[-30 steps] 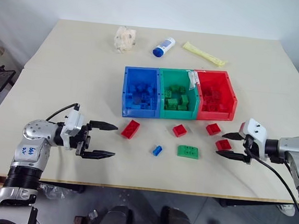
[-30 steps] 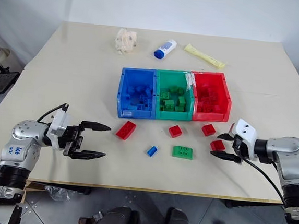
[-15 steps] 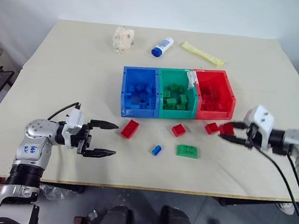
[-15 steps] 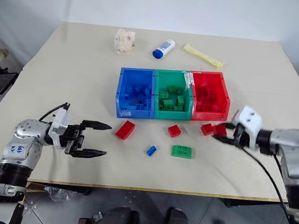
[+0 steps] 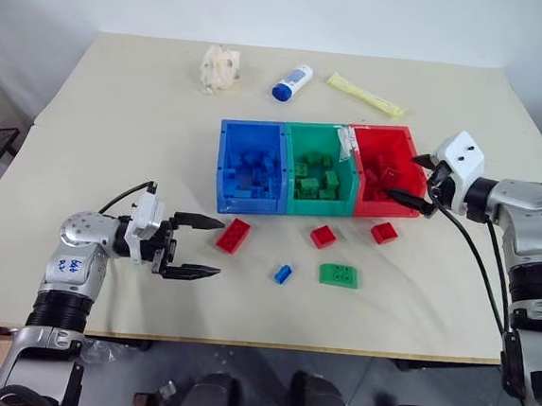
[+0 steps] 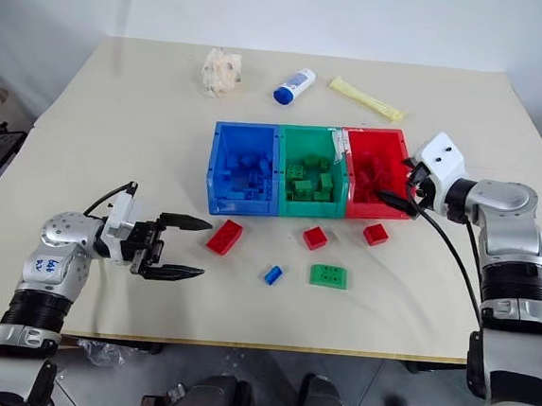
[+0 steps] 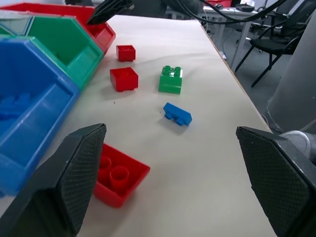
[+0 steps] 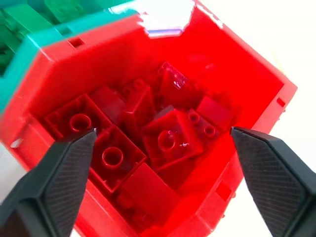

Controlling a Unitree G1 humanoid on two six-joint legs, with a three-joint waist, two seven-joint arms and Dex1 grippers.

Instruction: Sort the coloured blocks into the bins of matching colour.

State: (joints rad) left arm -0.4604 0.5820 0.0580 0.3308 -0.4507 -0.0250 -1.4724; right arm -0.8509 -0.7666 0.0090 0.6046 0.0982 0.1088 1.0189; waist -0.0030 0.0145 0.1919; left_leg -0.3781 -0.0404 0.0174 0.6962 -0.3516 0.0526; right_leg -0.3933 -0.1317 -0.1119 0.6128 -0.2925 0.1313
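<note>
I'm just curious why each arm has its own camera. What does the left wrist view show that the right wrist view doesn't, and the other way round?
The left wrist view adds the loose pieces on the beige table: three red studded plastic bricks, a flat green brick, a tiny blue brick, plus the blue plastic bin. The right wrist view adds the inside of the red plastic bin, holding a pile of red bricks. Both share the red bin and the green plastic bin.

No readable text or labels.
</note>
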